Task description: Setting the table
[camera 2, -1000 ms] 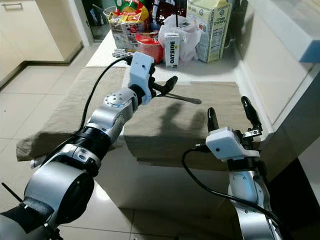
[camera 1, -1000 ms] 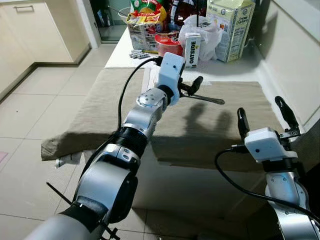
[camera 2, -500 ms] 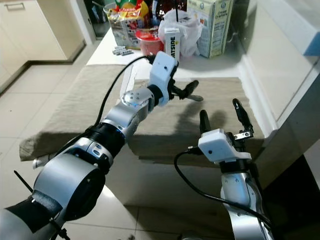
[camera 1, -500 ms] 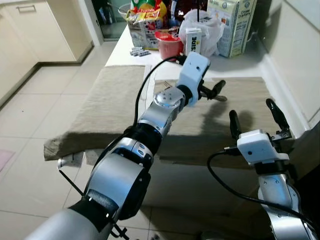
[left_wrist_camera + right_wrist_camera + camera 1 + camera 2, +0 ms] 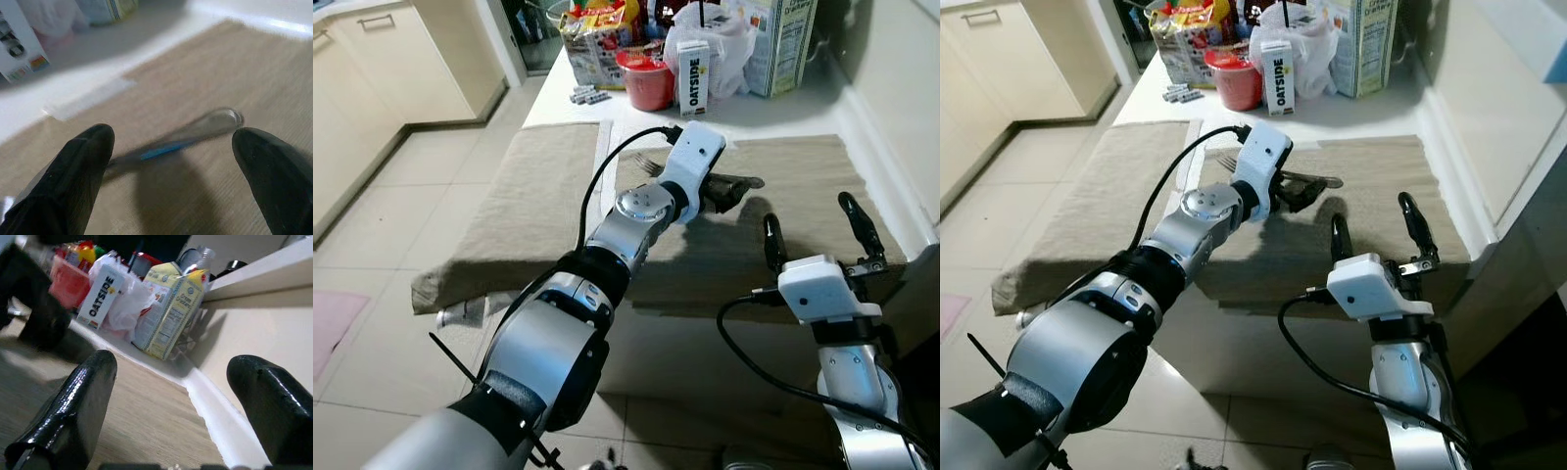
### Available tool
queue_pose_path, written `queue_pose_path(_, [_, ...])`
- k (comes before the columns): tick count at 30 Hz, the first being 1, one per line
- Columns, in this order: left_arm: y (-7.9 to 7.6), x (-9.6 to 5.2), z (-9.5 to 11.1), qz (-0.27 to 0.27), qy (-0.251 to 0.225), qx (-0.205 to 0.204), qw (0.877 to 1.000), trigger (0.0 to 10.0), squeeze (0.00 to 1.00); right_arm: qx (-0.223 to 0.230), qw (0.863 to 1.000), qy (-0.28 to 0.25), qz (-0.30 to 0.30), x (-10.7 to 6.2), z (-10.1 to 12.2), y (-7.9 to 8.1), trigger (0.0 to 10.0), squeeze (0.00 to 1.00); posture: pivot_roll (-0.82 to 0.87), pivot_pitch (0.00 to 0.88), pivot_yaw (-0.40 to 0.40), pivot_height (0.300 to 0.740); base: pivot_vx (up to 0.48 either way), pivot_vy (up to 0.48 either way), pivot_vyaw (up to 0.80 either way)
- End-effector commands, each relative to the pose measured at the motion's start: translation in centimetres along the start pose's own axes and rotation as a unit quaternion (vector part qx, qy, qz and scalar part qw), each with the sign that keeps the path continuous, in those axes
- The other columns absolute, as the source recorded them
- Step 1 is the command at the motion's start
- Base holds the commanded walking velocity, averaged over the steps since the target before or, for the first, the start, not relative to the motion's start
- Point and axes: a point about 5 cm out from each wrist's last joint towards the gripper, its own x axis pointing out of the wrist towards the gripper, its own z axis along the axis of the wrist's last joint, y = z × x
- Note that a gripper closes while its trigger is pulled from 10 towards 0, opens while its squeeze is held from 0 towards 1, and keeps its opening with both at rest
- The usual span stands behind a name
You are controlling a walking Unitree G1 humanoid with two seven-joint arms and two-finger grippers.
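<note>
A metal fork lies flat on the tan cloth that covers the table; its tines point toward the left and its handle end toward the right. My left gripper hovers low over the handle, open, one black finger on each side and neither touching the fork. My right gripper is held upright at the cloth's near right edge, open, with nothing between its fingers.
At the table's far end stand a red cup, an Oatside carton, a white plastic bag, a tall carton and snack packs. A wall ledge runs along the right. Tiled floor and cabinets lie left.
My left gripper has moved rightward and down to the fork on the cloth, and its fingers now stand apart around it. The camera has shifted. The right gripper has barely moved.
</note>
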Motion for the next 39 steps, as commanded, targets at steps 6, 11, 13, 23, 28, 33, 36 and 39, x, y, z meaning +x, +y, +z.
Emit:
queue_pose_path(6, [-7.1,2.3,1.5,-0.099,-0.007,-0.012,0.995,10.0,0.0,0.036,0.998,-0.043,0.017,-2.1,2.9,-1.1,10.0,0.0,-0.32,0.126,0.249,0.74,0.0,0.0,0.0])
queue_pose_path(11, [-7.0,2.5,2.3,-0.096,-0.014,-0.018,0.995,10.0,0.0,0.042,0.998,-0.031,0.038,-3.0,2.6,-1.2,10.0,0.0,-0.33,0.125,0.239,0.74,0.0,0.0,0.0])
queue_pose_path(13, [-6.6,2.4,2.5,-0.092,-0.014,-0.033,0.995,10.0,0.0,0.075,0.996,-0.007,0.05,-3.3,2.1,-1.2,10.0,0.0,-0.33,0.125,0.239,0.74,0.0,0.0,0.0])
queue_pose_path(23, [-5.0,2.0,1.1,-0.068,0.018,-0.127,0.989,10.0,0.0,0.123,0.972,0.155,0.126,-7.6,-3.7,-3.4,10.0,0.0,-0.36,0.124,0.197,0.74,0.0,0.0,0.0])
queue_pose_path(28, [-4.7,1.9,1.0,-0.069,0.029,-0.164,0.984,10.0,0.0,0.129,0.969,0.171,0.126,-7.9,-4.2,-3.2,10.0,0.0,-0.36,0.12,0.196,0.74,0.0,0.0,0.0])
queue_pose_path(33, [-3.9,1.5,0.4,-0.07,0.051,-0.165,0.983,10.0,0.0,0.139,0.966,0.173,0.131,-7.6,-4.5,-3.3,10.0,0.0,-0.34,0.115,0.184,0.74,0.0,0.0,0.0])
queue_pose_path(36, [-3.7,1.3,0.0,-0.078,0.06,-0.151,0.984,10.0,0.0,0.143,0.966,0.168,0.136,-7.4,-4.4,-3.2,10.0,0.0,-0.34,0.116,0.182,0.74,0.0,0.0,0.0])
queue_pose_path(39, [-3.0,0.7,-0.4,-0.106,0.066,-0.139,0.982,10.0,0.0,0.143,0.966,0.165,0.141,-7.4,-4.6,-2.8,10.0,0.0,-0.32,0.115,0.17,0.74,0.0,0.0,0.0])
